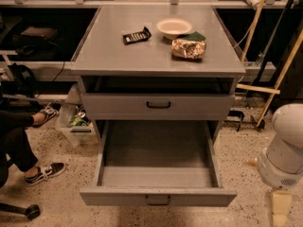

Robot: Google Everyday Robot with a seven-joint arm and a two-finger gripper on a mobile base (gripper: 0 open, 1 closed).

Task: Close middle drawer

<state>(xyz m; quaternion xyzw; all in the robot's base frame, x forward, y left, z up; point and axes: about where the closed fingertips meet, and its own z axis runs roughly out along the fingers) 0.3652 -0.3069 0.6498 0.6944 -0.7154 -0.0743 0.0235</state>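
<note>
The middle drawer (158, 198) is pulled far out of the grey cabinet toward me. It has a flat grey front with a small black bar handle (157, 201) and a bare grey inside (158, 150). My gripper (279, 212) hangs at the lower right below the white arm (284, 150). It is beside the drawer's right front corner and apart from it. Its lower end is cut off by the frame edge.
The drawer front above (158, 105) sits nearly shut under a dark gap. On the cabinet top (113, 56) lie a white bowl (173, 27), a snack bag (188, 48) and a dark packet (136, 35). A person's legs and shoes (45, 171) are at the left, with a bin (75, 119). Wooden poles (277, 79) lean at the right.
</note>
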